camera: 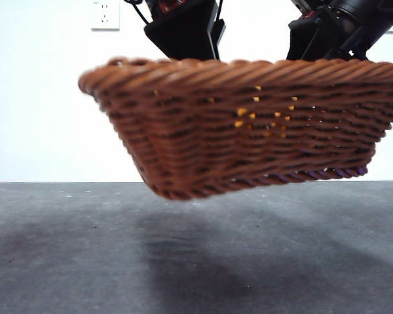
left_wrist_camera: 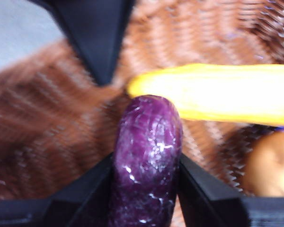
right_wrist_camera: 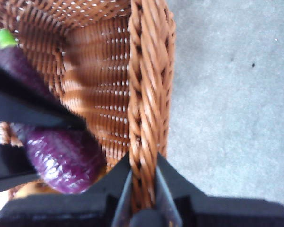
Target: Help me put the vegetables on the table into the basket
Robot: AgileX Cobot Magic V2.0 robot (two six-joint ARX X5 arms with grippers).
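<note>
The wicker basket (camera: 249, 124) hangs tilted above the table (camera: 65, 261), its left end lower. My right gripper (right_wrist_camera: 143, 161) is shut on the basket's braided rim (right_wrist_camera: 146, 71). My left gripper (left_wrist_camera: 146, 165) is inside the basket, shut on the dark purple eggplant (left_wrist_camera: 146, 156). The right wrist view also shows the eggplant (right_wrist_camera: 61, 161) between those black jaws. The yellow vegetable (left_wrist_camera: 217, 94) lies in the basket just past the eggplant, and the orange-brown potato-like one (left_wrist_camera: 272, 165) is beside it. Yellow specks (camera: 255, 111) show through the weave in the front view.
Two dark arms (camera: 183, 29) (camera: 340, 26) come down behind the basket's rim; the front view does not show which is which. A wall socket (camera: 105, 14) is at the back left. The basket's shadow (camera: 203, 261) falls on the table beneath it.
</note>
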